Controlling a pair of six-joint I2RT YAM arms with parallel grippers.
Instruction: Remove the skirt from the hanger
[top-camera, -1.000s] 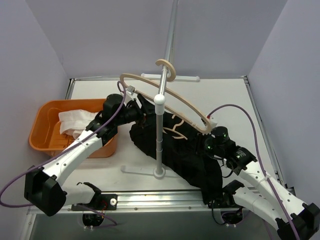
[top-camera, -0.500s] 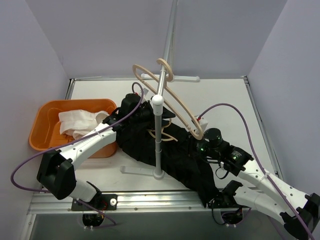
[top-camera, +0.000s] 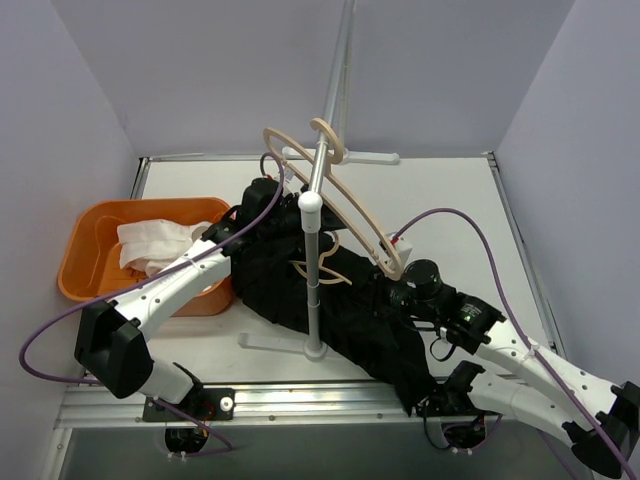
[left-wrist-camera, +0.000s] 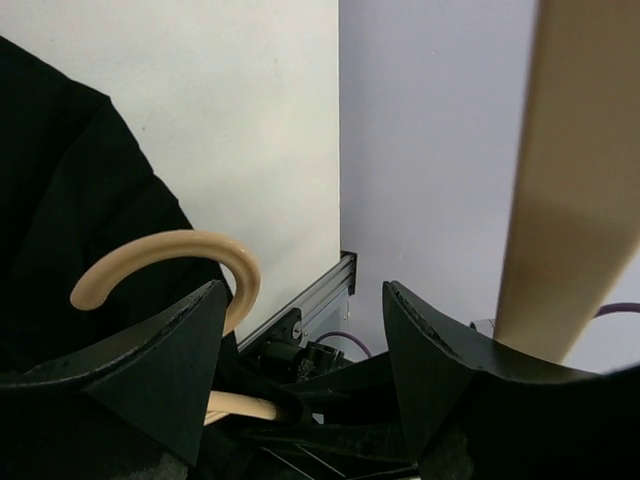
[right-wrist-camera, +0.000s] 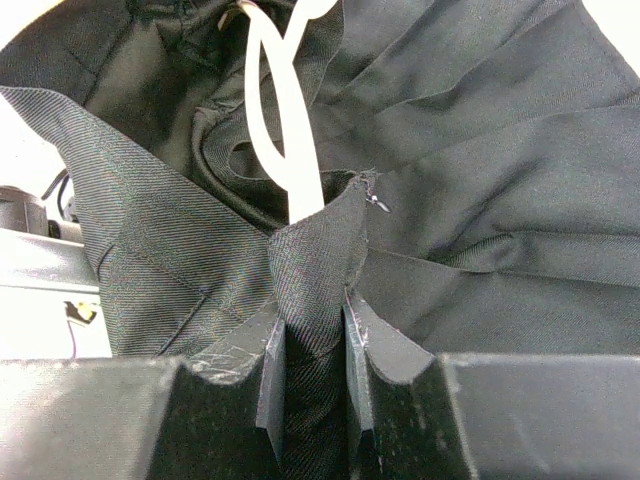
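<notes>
The black skirt (top-camera: 350, 310) lies bunched on the table under the beige wooden hanger (top-camera: 345, 195), which hangs tilted on the white stand pole (top-camera: 315, 270). My left gripper (top-camera: 268, 192) is at the hook of a small beige hanger in the skirt. In the left wrist view it (left-wrist-camera: 302, 290) is open, with a curved beige hanger part (left-wrist-camera: 170, 250) by its left finger and black skirt cloth (left-wrist-camera: 80, 200) beside it. My right gripper (top-camera: 395, 288) is at the skirt's right side. In the right wrist view it (right-wrist-camera: 313, 310) is shut on a fold of the skirt (right-wrist-camera: 315, 250), below the small hanger.
An orange basket (top-camera: 80, 235) holding white cloth (top-camera: 150, 245) stands at the left. The stand's base (top-camera: 275, 343) lies in front of the skirt. A purple cable (top-camera: 470, 225) arcs over the right arm. Grey walls enclose the table.
My left arm has shifted slightly right. The hanger has turned on the pole, its left end nearer the pole. My right gripper has shifted slightly left with the skirt.
</notes>
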